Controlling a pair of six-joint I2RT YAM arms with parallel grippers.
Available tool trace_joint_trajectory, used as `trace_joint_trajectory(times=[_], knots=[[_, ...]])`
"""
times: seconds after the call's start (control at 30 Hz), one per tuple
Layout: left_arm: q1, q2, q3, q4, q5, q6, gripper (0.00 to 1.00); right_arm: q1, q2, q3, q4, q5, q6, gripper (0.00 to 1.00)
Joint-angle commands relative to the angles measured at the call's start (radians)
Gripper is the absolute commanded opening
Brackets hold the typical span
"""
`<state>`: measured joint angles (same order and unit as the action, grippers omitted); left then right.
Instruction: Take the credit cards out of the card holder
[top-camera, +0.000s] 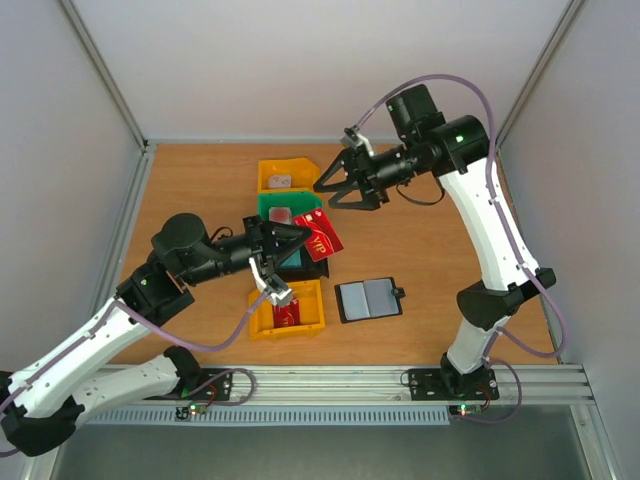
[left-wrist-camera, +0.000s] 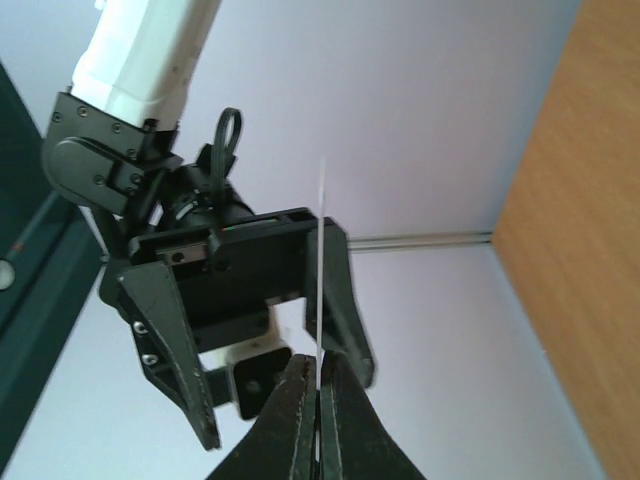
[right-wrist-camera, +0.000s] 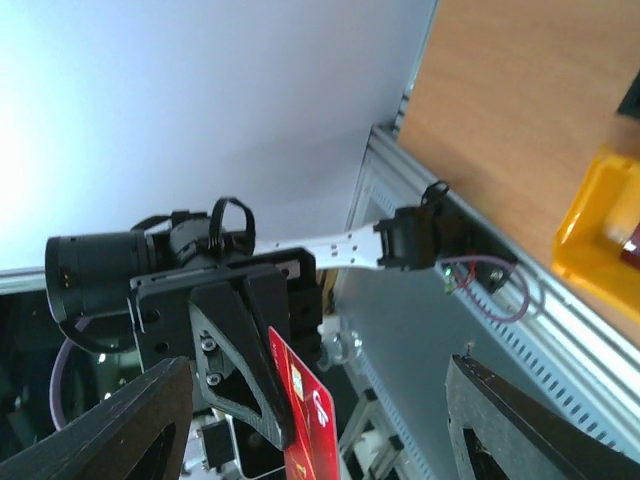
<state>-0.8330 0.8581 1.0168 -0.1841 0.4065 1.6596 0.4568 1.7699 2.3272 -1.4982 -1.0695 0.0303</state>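
We read "VIP" in pale letters on the red card (top-camera: 321, 237) held up in the middle of the top view. In the right wrist view the same card shows white print near its lower edge, too cropped to read. No other writing is legible on the bins or the arms.

The left gripper (top-camera: 303, 234) has its jaws clenched on this card, clear of the worktop (top-camera: 200, 180). In the left wrist view the card appears edge-on as a thin white line, pinched at its lower end. The right gripper (top-camera: 328, 197) faces it from the upper right with its jaws released and spread wide. The card's free edge lies just beyond their tips, close to one finger, and we cannot tell whether it touches.

The card holder (top-camera: 368, 300) lies open and flat at lower centre right, its grey pockets up and a small tab on its right edge. It sits just right of the lower yellow bin (top-camera: 256, 326) without touching it. In that bin lies a second red card (top-camera: 291, 316).

A green bin (top-camera: 263, 206) and an upper yellow bin (top-camera: 264, 178) stand in a column behind the held card. A dark bin (top-camera: 296, 264) below the card is partly hidden by the left jaws.

Bare worktop stretches right of the card holder towards the right arm's base, and across the upper left corner up to the metal wall frame.
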Motion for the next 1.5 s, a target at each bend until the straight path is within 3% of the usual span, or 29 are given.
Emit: trace_joint_trajectory(times=[0.0, 0.1, 0.37, 0.6, 0.83, 0.97, 1.1, 1.13, 1.17, 1.23, 1.27, 1.4, 1.47], knots=[[-0.003, 0.010, -0.020, 0.148, -0.022, 0.064, 0.00, 0.069, -0.009, -0.011, 0.001, -0.053, 0.096, 0.69], [-0.003, 0.017, -0.019, 0.162, -0.050, 0.057, 0.00, 0.071, -0.039, -0.055, 0.002, -0.046, 0.078, 0.63], [-0.003, -0.001, -0.011, 0.087, -0.105, 0.040, 0.00, 0.070, -0.092, -0.150, 0.060, -0.111, 0.109, 0.30], [-0.003, -0.017, -0.010, 0.045, -0.126, 0.042, 0.00, 0.101, -0.139, -0.238, 0.172, -0.100, 0.172, 0.20], [-0.003, -0.010, -0.004, 0.042, -0.131, 0.034, 0.00, 0.121, -0.141, -0.256, 0.167, -0.105, 0.164, 0.19], [-0.003, 0.000, 0.000, 0.051, -0.143, 0.029, 0.00, 0.127, -0.146, -0.257, 0.205, -0.108, 0.181, 0.02], [-0.003, 0.009, 0.011, 0.045, -0.171, 0.008, 0.00, 0.128, -0.157, -0.275, 0.197, -0.076, 0.179, 0.01], [-0.003, 0.007, 0.016, 0.026, -0.181, 0.003, 0.04, 0.125, -0.159, -0.281, 0.190, -0.061, 0.176, 0.01], [-0.003, 0.002, 0.022, 0.002, -0.190, -0.003, 0.23, 0.123, -0.163, -0.289, 0.189, -0.043, 0.176, 0.01], [-0.003, -0.010, 0.032, -0.084, -0.227, -0.032, 0.82, 0.117, -0.172, -0.311, 0.195, 0.020, 0.193, 0.01], [-0.003, -0.017, 0.043, -0.139, -0.259, -0.055, 0.97, 0.115, -0.181, -0.333, 0.213, 0.060, 0.216, 0.01], [-0.003, 0.032, 0.193, -0.456, -0.532, -0.366, 0.99, 0.116, -0.234, -0.464, 0.333, 0.308, 0.389, 0.01], [0.000, 0.103, 0.321, -0.654, -0.662, -0.661, 0.99, 0.140, -0.276, -0.556, 0.424, 0.447, 0.466, 0.01]])
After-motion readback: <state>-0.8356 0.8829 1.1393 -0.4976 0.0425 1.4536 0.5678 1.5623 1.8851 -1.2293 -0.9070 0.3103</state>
